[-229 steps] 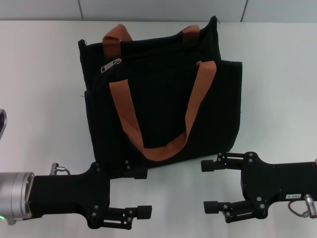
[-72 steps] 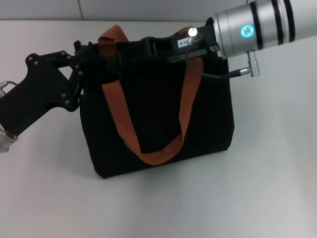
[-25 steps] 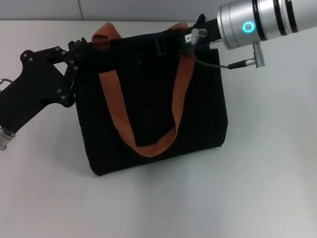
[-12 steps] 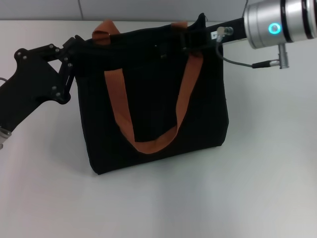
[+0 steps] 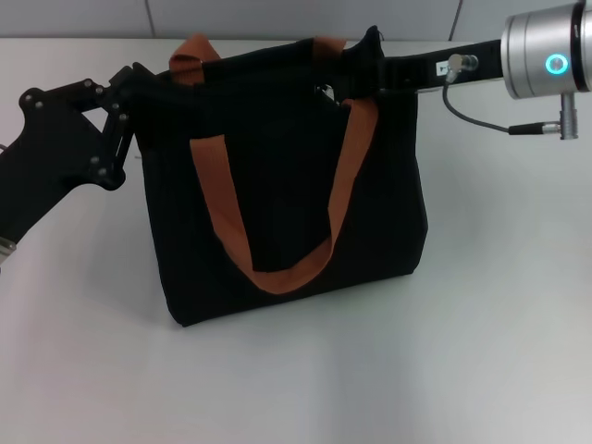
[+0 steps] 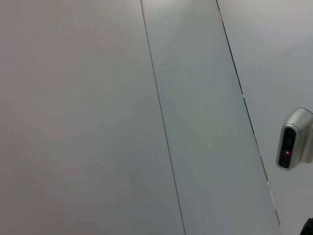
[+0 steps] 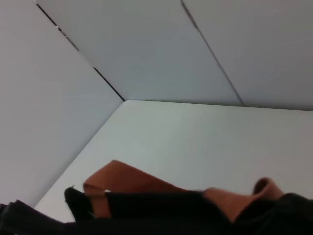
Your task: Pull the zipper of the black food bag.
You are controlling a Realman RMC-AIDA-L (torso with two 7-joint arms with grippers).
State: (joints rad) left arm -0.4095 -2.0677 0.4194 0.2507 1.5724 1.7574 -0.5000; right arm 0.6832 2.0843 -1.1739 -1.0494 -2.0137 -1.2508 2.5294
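Bag lying mid-table, a gripper at each top corner.
Head view: left gripper at its top-left corner, right gripper at the zipper near top right; I cannot tell either grip. Left wrist view: wall and a silver camera. Right wrist view: bag rim and straps.

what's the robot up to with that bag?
It is working on the zipper of the black food bag, which lies on the white table. The left gripper is at the bag's top left corner, seemingly steadying it. The right gripper reaches along the top edge near the right-hand strap, where a small silver piece, probably the pull tab, shows.
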